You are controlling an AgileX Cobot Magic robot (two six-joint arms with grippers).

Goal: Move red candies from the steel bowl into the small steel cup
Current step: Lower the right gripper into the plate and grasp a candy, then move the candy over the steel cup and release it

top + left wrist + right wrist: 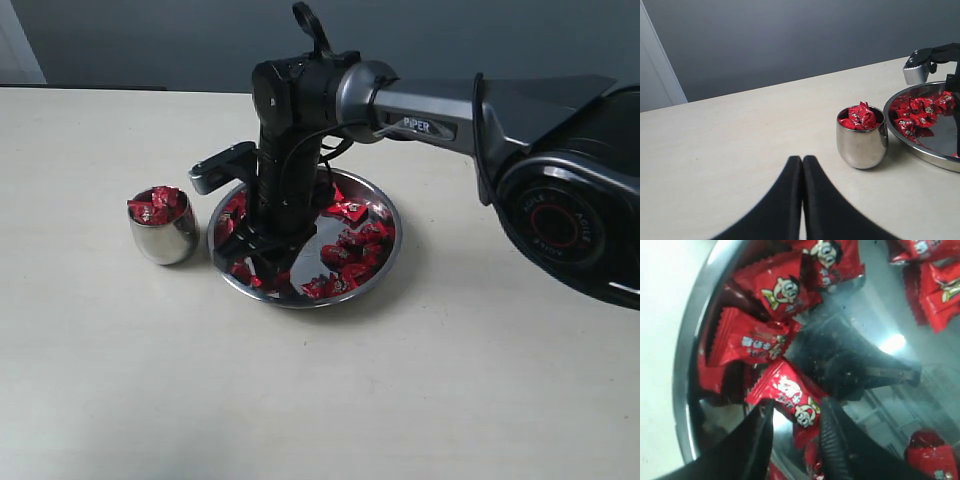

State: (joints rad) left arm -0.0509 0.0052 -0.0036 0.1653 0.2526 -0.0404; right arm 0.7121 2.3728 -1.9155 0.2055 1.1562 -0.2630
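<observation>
The steel bowl (pixel 388 255) sits mid-table with red candies (pixel 352 248) spread around its floor. My right gripper (pixel 262 262) points straight down into the bowl's left side. In the right wrist view that gripper (pixel 797 412) is open, its fingers on either side of one red candy (pixel 790 392) lying near the bowl's rim (pixel 690 365). The small steel cup (pixel 165 238) stands just left of the bowl, heaped with red candies (pixel 859 116). My left gripper (pixel 802 159) is shut and empty over bare table, short of the cup (pixel 862 147). It does not appear in the exterior view.
The right arm (pixel 450 115) reaches in from the right over the bowl's back rim. The table is pale and bare around the bowl (pixel 920 152) and cup. A grey wall runs behind the table's far edge.
</observation>
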